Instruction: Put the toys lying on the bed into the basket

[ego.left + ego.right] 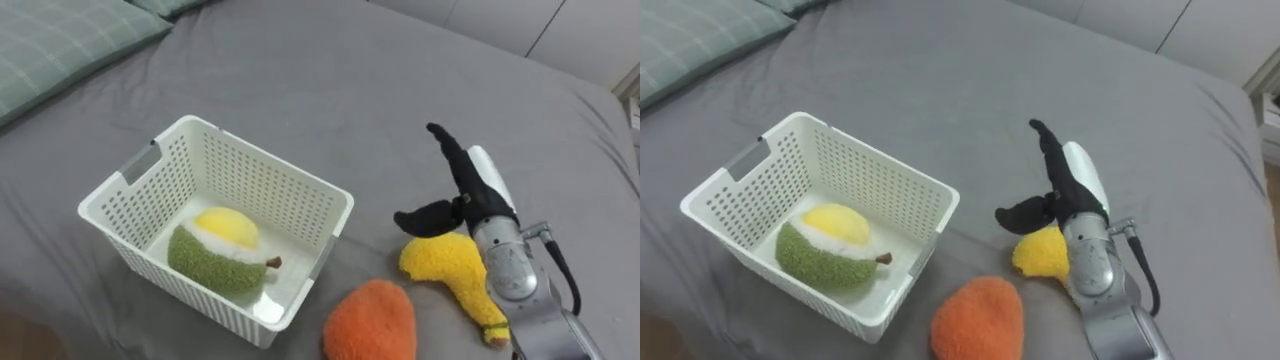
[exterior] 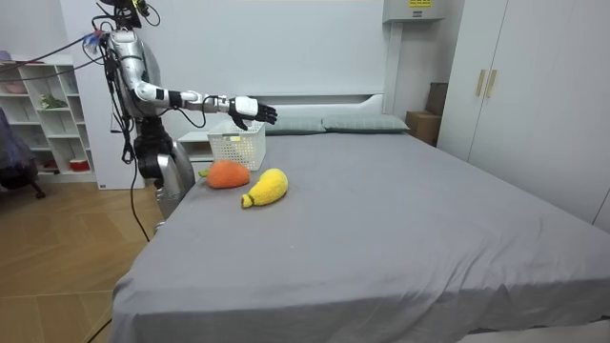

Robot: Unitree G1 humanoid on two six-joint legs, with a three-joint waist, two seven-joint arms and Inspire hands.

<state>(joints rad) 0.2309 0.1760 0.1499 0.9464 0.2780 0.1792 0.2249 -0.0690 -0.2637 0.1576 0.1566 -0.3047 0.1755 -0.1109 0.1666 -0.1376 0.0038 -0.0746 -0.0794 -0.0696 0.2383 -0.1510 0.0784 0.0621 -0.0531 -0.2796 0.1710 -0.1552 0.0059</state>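
Note:
A white slatted basket [image 1: 130, 185] [image 1: 940, 205] [image 2: 237, 150] stands on the grey bed [image 1: 330, 90] [image 2: 381, 238]. Inside it lies a green and yellow plush fruit [image 1: 215, 250] [image 1: 825, 250]. To the right of the basket an orange plush toy [image 1: 370, 320] [image 1: 980, 318] [image 2: 227, 174] and a yellow plush toy [image 1: 455, 275] [image 1: 1040, 252] [image 2: 267, 187] lie on the bed. My right hand [image 1: 465, 185] [image 1: 1060, 180] [image 2: 250, 110] hovers open above the yellow toy, fingers straight, holding nothing.
A green checked pillow [image 1: 55, 45] [image 1: 690, 40] lies at the upper left. In the room view I stand at the bed's corner, with a white shelf [image 2: 38, 114] behind me and wardrobe doors [image 2: 496, 86] at the room view's right.

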